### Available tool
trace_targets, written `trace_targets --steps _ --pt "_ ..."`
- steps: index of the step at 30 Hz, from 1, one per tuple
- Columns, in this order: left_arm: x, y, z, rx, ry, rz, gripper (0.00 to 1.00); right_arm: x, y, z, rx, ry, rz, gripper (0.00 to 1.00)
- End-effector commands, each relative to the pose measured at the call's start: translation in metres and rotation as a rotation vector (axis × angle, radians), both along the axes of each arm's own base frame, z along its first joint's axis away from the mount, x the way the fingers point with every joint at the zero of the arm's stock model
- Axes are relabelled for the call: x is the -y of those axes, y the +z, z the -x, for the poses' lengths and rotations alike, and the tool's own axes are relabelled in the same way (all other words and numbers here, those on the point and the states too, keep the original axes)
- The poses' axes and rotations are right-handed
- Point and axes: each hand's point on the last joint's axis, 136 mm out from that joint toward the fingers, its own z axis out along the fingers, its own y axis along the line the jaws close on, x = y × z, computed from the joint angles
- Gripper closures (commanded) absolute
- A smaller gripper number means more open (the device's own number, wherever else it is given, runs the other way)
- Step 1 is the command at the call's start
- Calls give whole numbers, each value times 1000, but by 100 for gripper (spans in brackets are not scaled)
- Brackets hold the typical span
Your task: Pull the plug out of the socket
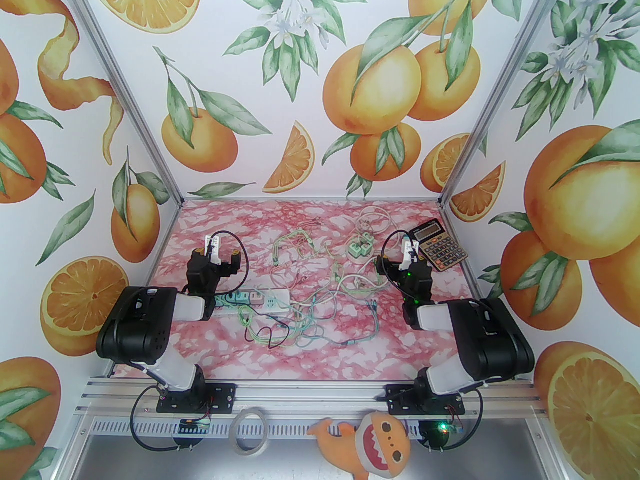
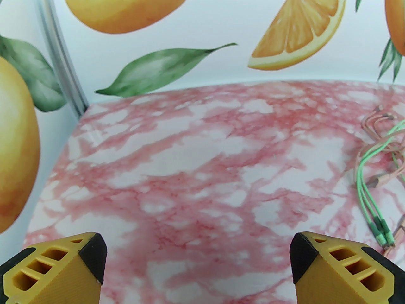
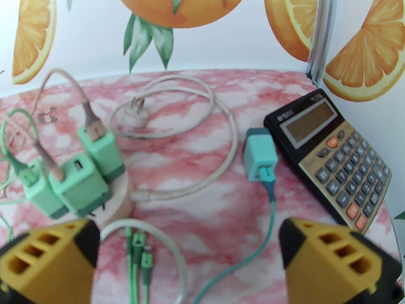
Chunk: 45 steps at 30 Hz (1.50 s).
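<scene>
Left arm is reaching along the left side of the table (image 1: 320,363). The left gripper (image 2: 198,255) is hovering over bare surface, jaws standing wide and empty. Right arm is mirroring it; the right gripper (image 3: 190,245) is hanging equally wide and empty near the far right corner. The power strip (image 1: 260,299) is lying beside the left forearm, with a green plug (image 1: 243,295) seated in it. The lettering on the calculator (image 3: 332,157) is too blurred to read.

Top cam's high behind the arms (image 1: 136,329), looking down over the whole worktop (image 1: 350,355). Wrist cams ride low behind their own fingers (image 2: 57,264), facing the back wall (image 1: 320,118). Top and right wrist share the calculator (image 3: 335,160) past the fingers.
</scene>
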Motion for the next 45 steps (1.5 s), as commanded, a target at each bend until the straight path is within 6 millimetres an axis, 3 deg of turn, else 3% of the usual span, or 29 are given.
trace_targets --steps 1,24,29,34,37,41,45 --pt "7 0 0 1 -26 -9 0 -4 9 -3 33 15 -5 0" --pt "9 4 -2 0 -61 9 0 -4 10 -4 33 15 -6 0" --pt "-2 31 -15 -108 7 9 0 -1 14 -1 53 -6 -6 0" --pt "-17 80 -19 -150 117 74 0 19 41 13 87 -151 11 0" --pt "-21 110 -17 -182 165 193 0 38 57 21 16 -279 -59 0" --pt "-40 117 -2 -309 316 365 0 60 78 34 -1 -471 -282 0" --pt "-42 116 11 -393 342 421 0 32 95 25 -22 -275 -302 0"
